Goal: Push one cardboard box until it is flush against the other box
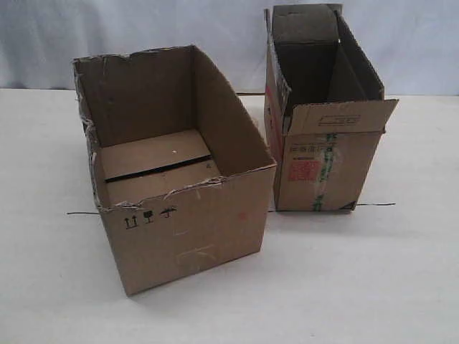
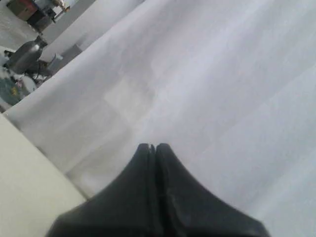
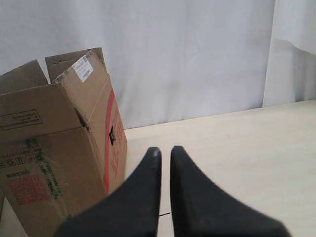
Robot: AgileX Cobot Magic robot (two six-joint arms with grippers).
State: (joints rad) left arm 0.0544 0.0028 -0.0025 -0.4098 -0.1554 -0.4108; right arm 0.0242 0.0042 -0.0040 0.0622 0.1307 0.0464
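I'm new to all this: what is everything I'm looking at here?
wide brown cardboard box with ragged torn edges: one, brown, left on the table, open-topped
taller narrow brown cardboard box with red label: one, brown, right, a gap between them
thin black line: one, black, across the tabletop
white table: one, under both boxes
white cloth backdrop: one, behind
left gripper: one, black, jaws shut
right gripper: one, black, jaws slightly apart, beside the taller box

Pale table (image 1: 373,287), white backdrop (image 1: 43,43), dark line (image 1: 376,205), perhaps wire.
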